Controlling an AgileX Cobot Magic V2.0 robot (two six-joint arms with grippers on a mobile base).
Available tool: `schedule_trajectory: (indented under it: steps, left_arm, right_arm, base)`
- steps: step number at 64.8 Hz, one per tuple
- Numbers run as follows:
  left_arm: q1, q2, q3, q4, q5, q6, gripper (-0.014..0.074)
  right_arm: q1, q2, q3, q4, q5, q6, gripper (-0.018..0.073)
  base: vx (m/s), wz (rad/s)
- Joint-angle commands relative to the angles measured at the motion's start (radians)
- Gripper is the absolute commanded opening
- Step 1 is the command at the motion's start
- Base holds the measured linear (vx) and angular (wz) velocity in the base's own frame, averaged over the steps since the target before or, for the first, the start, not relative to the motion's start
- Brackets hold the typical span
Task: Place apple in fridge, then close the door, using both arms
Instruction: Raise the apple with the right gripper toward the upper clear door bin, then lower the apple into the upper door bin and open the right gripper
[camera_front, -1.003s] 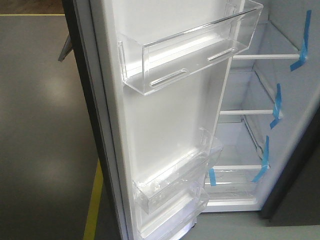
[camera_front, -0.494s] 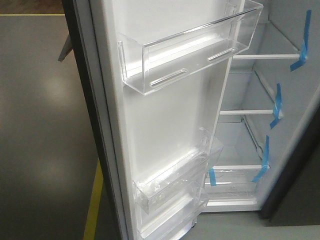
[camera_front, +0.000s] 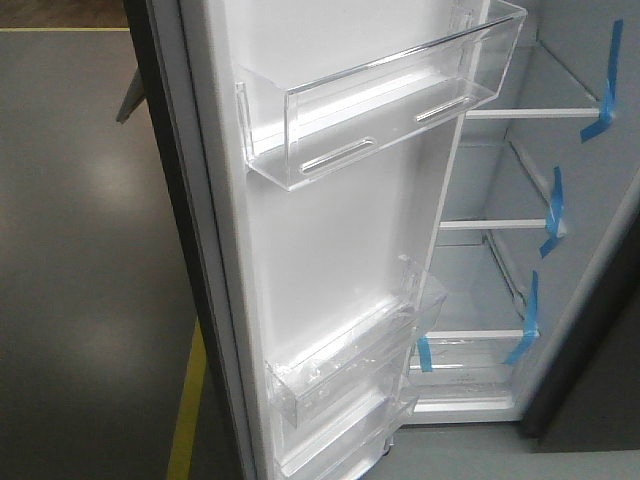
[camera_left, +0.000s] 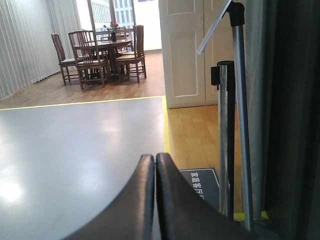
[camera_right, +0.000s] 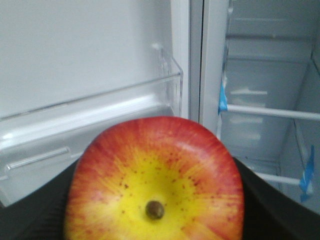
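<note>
Your right gripper (camera_right: 156, 220) clamps the apple (camera_right: 155, 165); left gripper (camera_left: 154, 185) pinched together (empty). Reach straight and you may clip the door (camera_front: 340, 240) bin (camera_right: 100, 117).

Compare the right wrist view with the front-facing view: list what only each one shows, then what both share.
Only the right wrist: the apple, red and yellow, held in the right tool. Only the front-facing: the grey floor with its yellow line, and the dark outer edge of the door. Both: the open door's white liner with a clear bin, and the fridge with white shelves and blue tape.
</note>
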Motion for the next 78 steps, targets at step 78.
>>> schedule_trajectory:
  steps: [78]
  left_arm:
    - [-0.006, -0.016, 0.028, -0.007, -0.070, -0.008, -0.0006]
  right_arm:
    - [0.136, 0.842, -0.715, 0.532, 0.114, -0.575, 0.0197]
  base:
    - [0.00, 0.00]
